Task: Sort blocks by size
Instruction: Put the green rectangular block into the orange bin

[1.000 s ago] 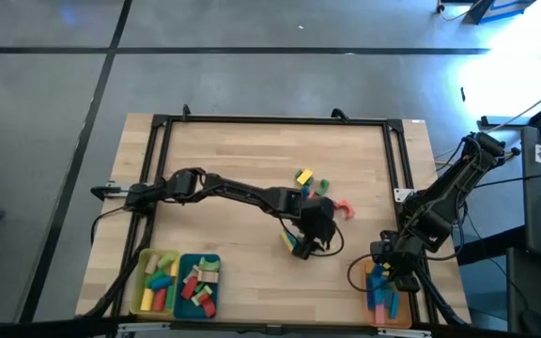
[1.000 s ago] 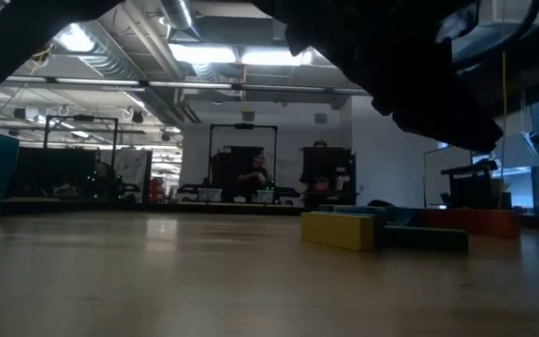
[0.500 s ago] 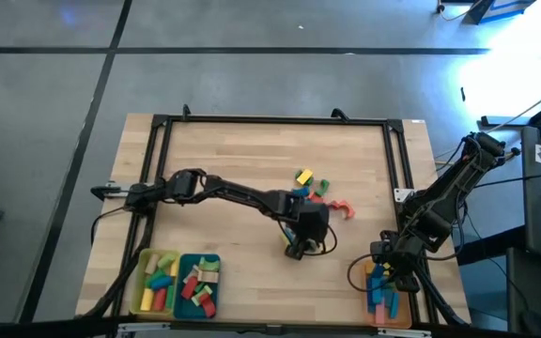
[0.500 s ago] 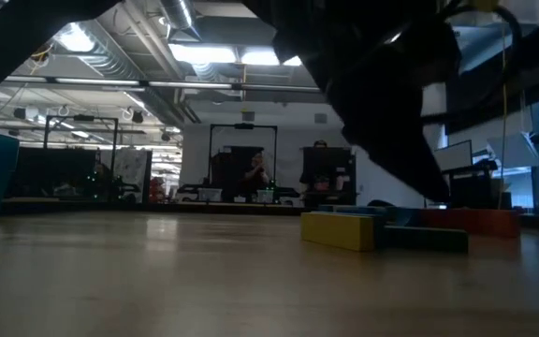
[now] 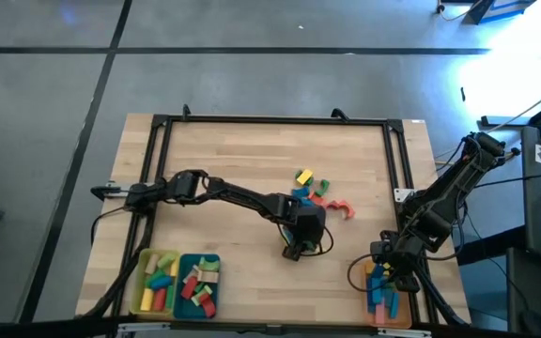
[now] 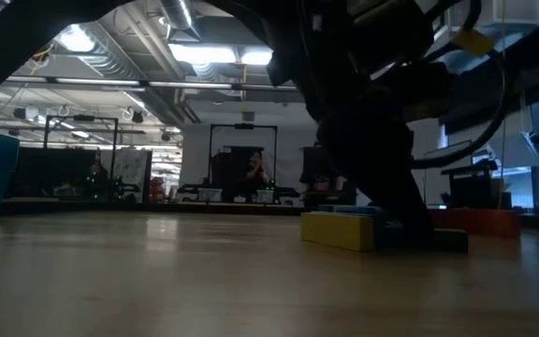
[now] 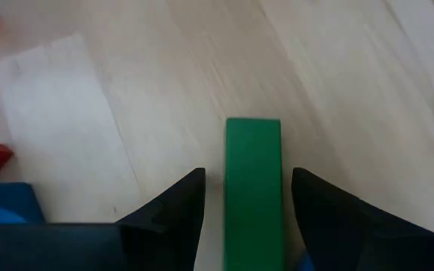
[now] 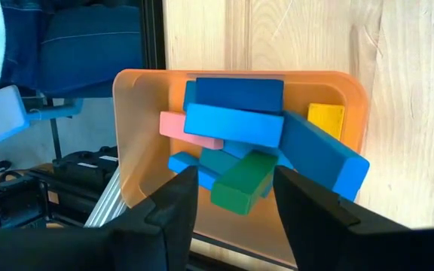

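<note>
A green bar block (image 7: 253, 188) lies flat on the wooden table (image 5: 233, 160). My left gripper (image 7: 247, 177) is open and low over it, one finger on either side of the bar, with a thin gap showing at each side. In the high view it (image 5: 296, 246) sits near the table's middle front. A loose cluster of yellow, blue, red and green blocks (image 5: 310, 186) and a pink arch (image 5: 344, 208) lie just beyond it. My right gripper (image 8: 232, 172) is open and empty above the orange tray (image 8: 138, 113) of mostly blue blocks.
A yellow tray (image 5: 155, 282) and a teal tray (image 5: 198, 284) with blocks stand at the front left. The orange tray (image 5: 383, 299) stands at the front right. In the low view a yellow block (image 6: 337, 229) lies next to my left gripper. A black frame (image 5: 270, 120) rims the table.
My left gripper has come down toward the table and a little to the left, ending with its fingers astride the green bar. The blocks have stayed where they were.
</note>
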### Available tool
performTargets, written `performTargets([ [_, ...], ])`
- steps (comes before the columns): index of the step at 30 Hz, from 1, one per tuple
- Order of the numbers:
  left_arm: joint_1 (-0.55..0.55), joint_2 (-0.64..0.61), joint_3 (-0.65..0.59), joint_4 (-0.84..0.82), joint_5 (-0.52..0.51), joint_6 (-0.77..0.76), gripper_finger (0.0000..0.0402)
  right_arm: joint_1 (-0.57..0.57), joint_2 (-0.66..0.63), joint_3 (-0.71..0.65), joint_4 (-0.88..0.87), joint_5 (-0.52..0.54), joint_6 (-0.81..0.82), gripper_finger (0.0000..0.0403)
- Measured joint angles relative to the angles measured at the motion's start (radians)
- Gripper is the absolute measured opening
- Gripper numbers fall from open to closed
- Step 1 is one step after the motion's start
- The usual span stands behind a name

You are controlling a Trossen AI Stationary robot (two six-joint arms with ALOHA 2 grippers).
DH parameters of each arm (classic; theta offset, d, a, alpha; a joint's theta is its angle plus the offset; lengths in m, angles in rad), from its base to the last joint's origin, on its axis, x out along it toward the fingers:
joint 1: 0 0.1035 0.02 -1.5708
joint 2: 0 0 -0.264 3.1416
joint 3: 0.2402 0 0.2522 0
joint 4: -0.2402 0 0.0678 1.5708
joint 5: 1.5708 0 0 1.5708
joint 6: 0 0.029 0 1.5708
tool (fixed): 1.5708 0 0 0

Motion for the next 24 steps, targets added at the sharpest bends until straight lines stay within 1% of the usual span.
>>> performTargets([
  [9, 0.0, 0.012, 0.001, 0.003, -0.004, 0.013, 0.0173, 0.0, 0.0, 0.0, 0.015, 0.0, 0.0, 0.0177],
  [11, 0.0, 0.012, 0.001, 0.004, -0.007, 0.012, 0.0161, 0.0, 0.0, 0.0, 0.016, 0.001, 0.0, 0.0177],
  [16, 0.001, 0.013, 0.001, 0.003, -0.011, 0.008, 0.011, 0.0, 0.0, 0.0, 0.017, 0.001, 0.0, 0.0177],
  [19, 0.0, 0.013, 0.001, 0.002, -0.014, 0.006, 0.0087, 0.0, 0.0, 0.0, 0.025, 0.001, 0.0, 0.0177],
  [22, 0.0, 0.013, 0.001, 0.004, -0.016, 0.005, 0.0085, 0.0, 0.0, 0.0, 0.038, 0.018, 0.0, 0.0177],
  [24, 0.0, 0.013, 0.001, 0.017, -0.015, -0.015, 0.0085, 0.0, 0.0, 0.0, 0.041, 0.051, -0.002, 0.0177],
])
